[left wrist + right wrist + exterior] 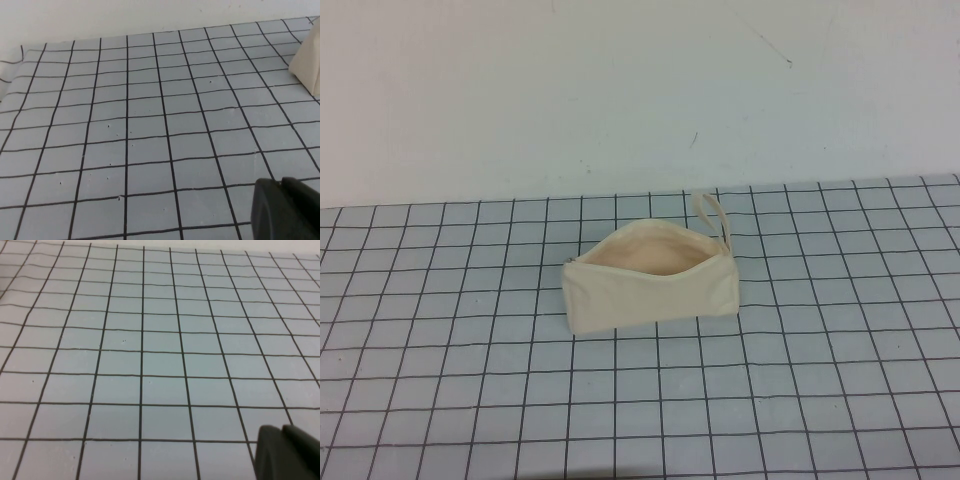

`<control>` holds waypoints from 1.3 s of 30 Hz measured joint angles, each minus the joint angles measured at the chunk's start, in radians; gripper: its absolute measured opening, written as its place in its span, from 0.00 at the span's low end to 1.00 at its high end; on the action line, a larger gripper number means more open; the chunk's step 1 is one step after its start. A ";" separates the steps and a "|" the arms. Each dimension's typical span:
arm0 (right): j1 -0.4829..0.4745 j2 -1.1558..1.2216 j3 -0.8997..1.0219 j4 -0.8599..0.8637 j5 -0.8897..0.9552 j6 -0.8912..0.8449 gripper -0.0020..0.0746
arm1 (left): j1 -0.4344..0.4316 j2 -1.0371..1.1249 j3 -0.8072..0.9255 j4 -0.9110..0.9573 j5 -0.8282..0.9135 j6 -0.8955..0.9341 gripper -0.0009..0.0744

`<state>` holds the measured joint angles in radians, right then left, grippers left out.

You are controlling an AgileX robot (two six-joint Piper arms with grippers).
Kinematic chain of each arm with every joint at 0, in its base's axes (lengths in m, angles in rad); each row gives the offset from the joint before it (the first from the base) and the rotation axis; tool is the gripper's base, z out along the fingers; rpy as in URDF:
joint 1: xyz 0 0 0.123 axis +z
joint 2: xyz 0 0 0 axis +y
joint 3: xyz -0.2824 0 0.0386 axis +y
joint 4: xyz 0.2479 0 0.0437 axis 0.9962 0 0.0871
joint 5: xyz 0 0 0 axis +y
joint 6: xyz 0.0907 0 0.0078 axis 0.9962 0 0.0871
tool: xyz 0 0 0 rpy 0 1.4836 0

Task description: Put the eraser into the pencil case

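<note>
Grid-lined grey desk (800, 400) under a plain white wall; we log one case (650, 285) near the middle of the high view, standing on its long edge with the zip open and the peach lining showing, loop strap (712, 212) at its far right end. Count: cases, one; erasers, none that we can find on the desk in any view. It may already lie inside the case, but the lining we see shows no block, so we cannot say. Neither arm appears in the high view. Each wrist view shows only a dark corner of hardware: the left end effector (287, 207) over bare grid with a corner of the case (309, 60) at the picture's edge, so it sits to the case's left and apart from it; the right end effector (289, 452) over bare grid with no object in sight. Both are closed, and nothing is seen held. Judgement: either the task is finished and both arms are parked, or the eraser has yet to enter view. If a drop is still due, we would bring the block over the widest part of the mouth, near its middle, lower until just above the lining, then release, taking care not to press the near wall, since the soft fabric could fold and close the opening or tip the case.
</note>
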<state>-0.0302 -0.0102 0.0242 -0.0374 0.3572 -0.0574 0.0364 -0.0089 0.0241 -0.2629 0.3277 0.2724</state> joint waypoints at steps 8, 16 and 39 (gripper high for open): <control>0.000 0.000 0.000 0.000 0.000 0.000 0.03 | 0.002 0.000 -0.002 0.166 0.003 -0.312 0.01; 0.000 0.000 0.000 0.000 0.000 0.000 0.02 | 0.002 0.000 -0.004 0.229 0.005 -0.373 0.01; 0.000 0.000 0.000 0.000 0.000 0.000 0.03 | -0.040 0.000 -0.004 0.229 0.007 -0.379 0.01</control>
<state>-0.0302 -0.0102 0.0242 -0.0374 0.3572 -0.0574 -0.0037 -0.0089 0.0203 -0.0344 0.3350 -0.1071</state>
